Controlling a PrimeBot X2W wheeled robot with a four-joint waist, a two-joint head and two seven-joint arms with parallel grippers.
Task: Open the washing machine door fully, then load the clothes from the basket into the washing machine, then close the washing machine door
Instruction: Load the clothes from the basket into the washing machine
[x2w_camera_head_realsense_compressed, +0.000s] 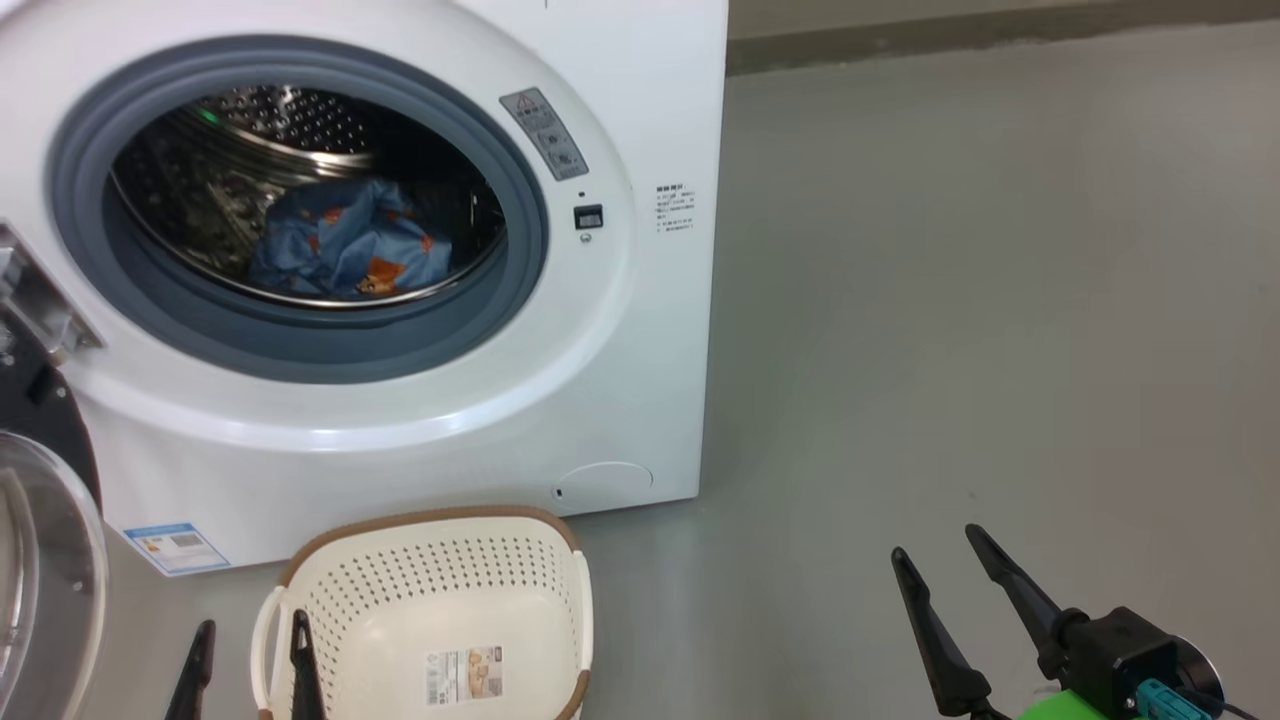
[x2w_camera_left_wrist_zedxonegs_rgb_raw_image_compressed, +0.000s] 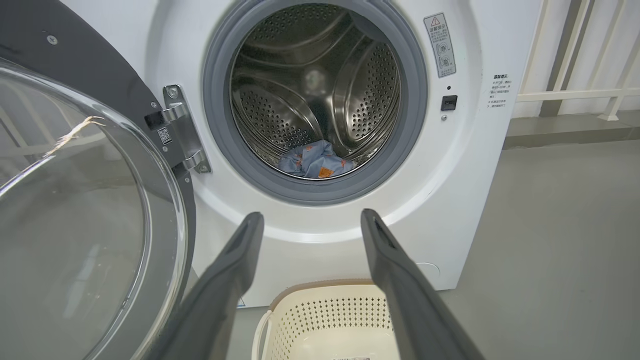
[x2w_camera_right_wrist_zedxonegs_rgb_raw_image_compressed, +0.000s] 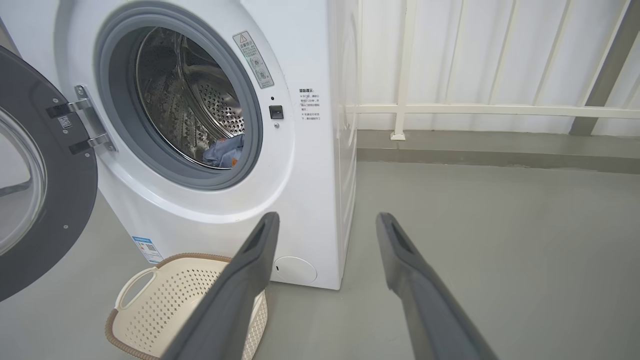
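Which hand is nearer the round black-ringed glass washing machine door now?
Left. The left hand sits just right of the door; the right hand is far across the grey floor.

Right gripper (x2w_camera_right_wrist_zedxonegs_rgb_raw_image_compressed: 327, 216) fingers spread wide. Big white boxy washing machine (x2w_camera_right_wrist_zedxonegs_rgb_raw_image_compressed: 150, 220): black-ringed round glass door (x2w_camera_right_wrist_zedxonegs_rgb_raw_image_compressed: 75, 200) swung open, light blue printed clothes (x2w_camera_right_wrist_zedxonegs_rgb_raw_image_compressed: 226, 150) in steel drum (x2w_camera_right_wrist_zedxonegs_rgb_raw_image_compressed: 200, 100). Cream perforated plastic basket (x2w_camera_right_wrist_zedxonegs_rgb_raw_image_compressed: 165, 295) on the floor in front.

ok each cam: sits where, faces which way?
Head: looks down at the big white boxy washing machine and cream perforated plastic basket; left gripper, right gripper at bottom.
Left wrist: on left arm, faces steel drum; own open fingers.
Right wrist: on right arm, faces machine's right corner; own open fingers.
All share light blue printed clothes.
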